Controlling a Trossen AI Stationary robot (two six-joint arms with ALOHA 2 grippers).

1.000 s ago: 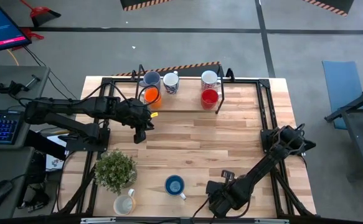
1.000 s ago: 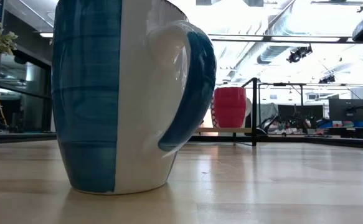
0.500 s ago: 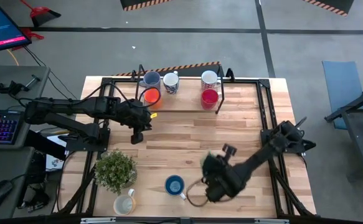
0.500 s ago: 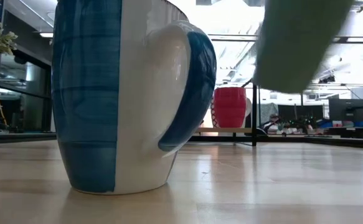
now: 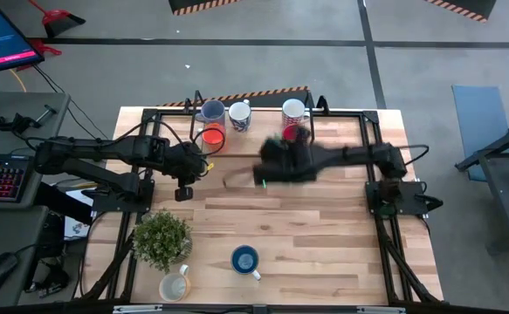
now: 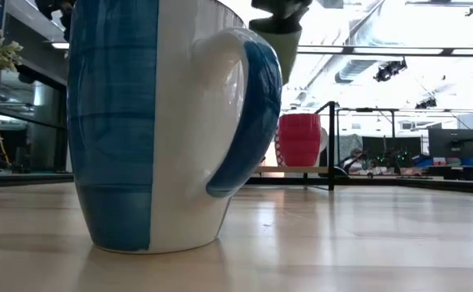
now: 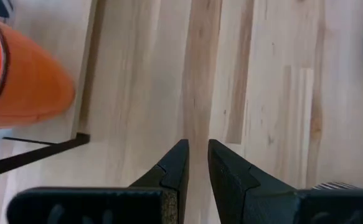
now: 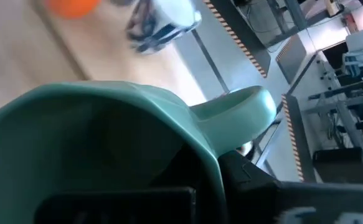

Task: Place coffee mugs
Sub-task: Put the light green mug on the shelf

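My right gripper (image 5: pixel 276 166) is up over the far middle of the table, shut on the green mug (image 8: pixel 119 124), which also shows high in the low view (image 6: pixel 281 40). My left gripper (image 7: pixel 197 163) hovers slightly open over bare wood near the orange mug (image 5: pixel 212 136). The orange, grey-blue (image 5: pixel 210 111), patterned white (image 5: pixel 239 115), white (image 5: pixel 293 108) and red (image 5: pixel 296 133) mugs stand on their bases along the far edge. At the near edge, the blue mug (image 5: pixel 245 260) and cream mug (image 5: pixel 174 286) stand upright. My right gripper holds the green mug by its wall beside the handle (image 8: pixel 243 106). One finger seems to be inside the mug and one finger (image 8: pixel 249 177) outside. The mug is lifted clear of the table and hangs below the gripper (image 6: pixel 281 8).
A black metal frame (image 5: pixel 367 148) runs around the table, with a low wooden shelf under the far mugs. A potted green plant (image 5: pixel 161 237) stands near the left near corner. Open wood lies across the table's middle.
My right gripper has swung quickly from the near edge, right of the blue mug, up and toward the far edge, carrying the green mug lifted clear to beside the red mug. My left gripper has drifted a little toward the table's left, away from the orange mug.
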